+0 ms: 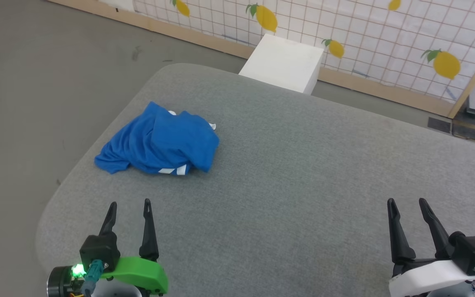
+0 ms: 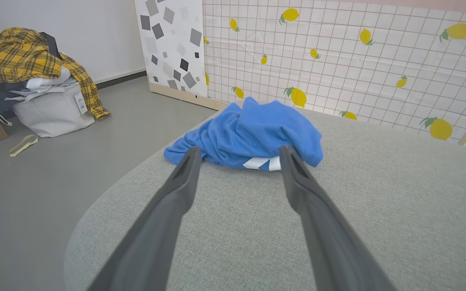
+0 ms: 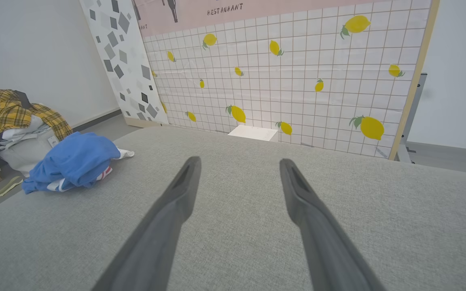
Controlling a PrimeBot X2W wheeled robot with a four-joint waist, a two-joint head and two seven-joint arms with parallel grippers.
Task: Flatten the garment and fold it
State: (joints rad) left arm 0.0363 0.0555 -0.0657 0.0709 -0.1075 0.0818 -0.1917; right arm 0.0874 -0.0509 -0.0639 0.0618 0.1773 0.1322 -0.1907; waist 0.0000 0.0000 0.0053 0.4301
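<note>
Bright, even light; soft shadows; wide-angle bending at wrist-view edges.

One crumpled royal-blue jersey T-shirt (image 1: 159, 142), left of centre. One grey fabric-covered table (image 1: 283, 185). Two grippers, each with two long dark fingers (image 1: 149, 231): left gripper (image 1: 130, 202) at lower left, right gripper (image 1: 407, 200) at lower right. One white box (image 1: 283, 62), top centre. One lemon-printed panel (image 1: 365, 37).

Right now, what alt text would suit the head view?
A crumpled blue shirt lies heaped on the left of a grey padded table. The left end effector and right end effector sit open at the bottom corners, short of the shirt.
</note>
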